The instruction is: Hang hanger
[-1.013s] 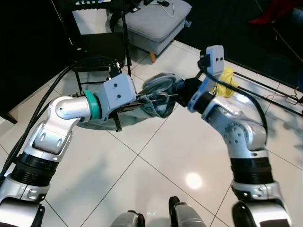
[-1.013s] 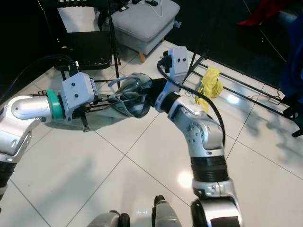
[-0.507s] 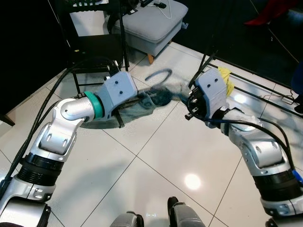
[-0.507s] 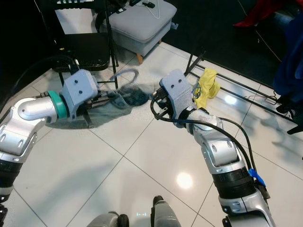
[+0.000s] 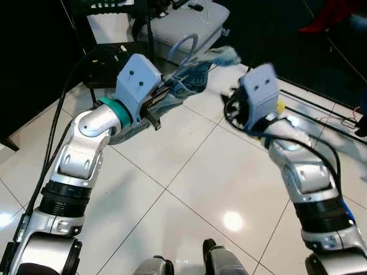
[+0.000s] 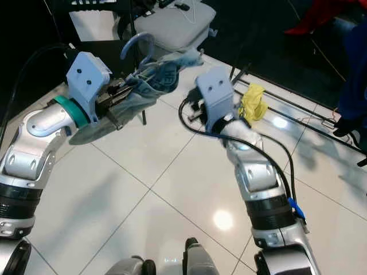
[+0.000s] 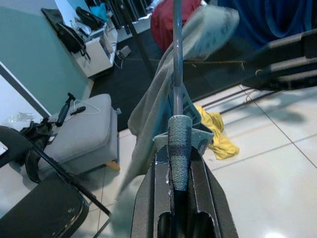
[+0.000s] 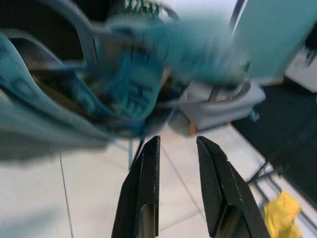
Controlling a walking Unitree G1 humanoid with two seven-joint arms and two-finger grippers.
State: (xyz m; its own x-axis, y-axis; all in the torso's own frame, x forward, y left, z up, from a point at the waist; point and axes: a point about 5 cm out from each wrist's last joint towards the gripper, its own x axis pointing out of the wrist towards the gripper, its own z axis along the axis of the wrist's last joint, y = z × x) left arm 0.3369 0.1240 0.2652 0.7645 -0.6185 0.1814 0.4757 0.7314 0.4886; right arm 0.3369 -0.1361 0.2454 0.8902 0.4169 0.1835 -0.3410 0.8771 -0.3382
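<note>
The glossy white tiled floor [image 5: 189, 189] is spreading under the robot, with a grey padded footstool [image 5: 183, 26] and a black folding chair [image 5: 109, 51] standing beyond it and the black metal base bars of a clothes rack [image 6: 298, 109] crossing the floor on the right, a crumpled yellow cloth [image 6: 252, 103] lying against them. The left gripper [image 7: 179, 148] is pinching the side end of a pale blue plastic hanger [image 6: 135, 46], its fingers pressed together on the garment band there, and is holding it raised above the floor in front of the footstool, with a teal-grey printed garment [image 6: 155, 80] draping from it and hanging down beneath the gripper and wrist. The right gripper [image 8: 176, 163] is hovering just beside the garment with its fingers spread and nothing between them. The hanging step looks not yet done, since the hook is touching no rail. From here the loose cloth could be sliding off the hanger if the arm tilts it, or snagging on the open right fingers; the hanger's end could also be twisting in the grip, turning the hook away from the rail
</note>
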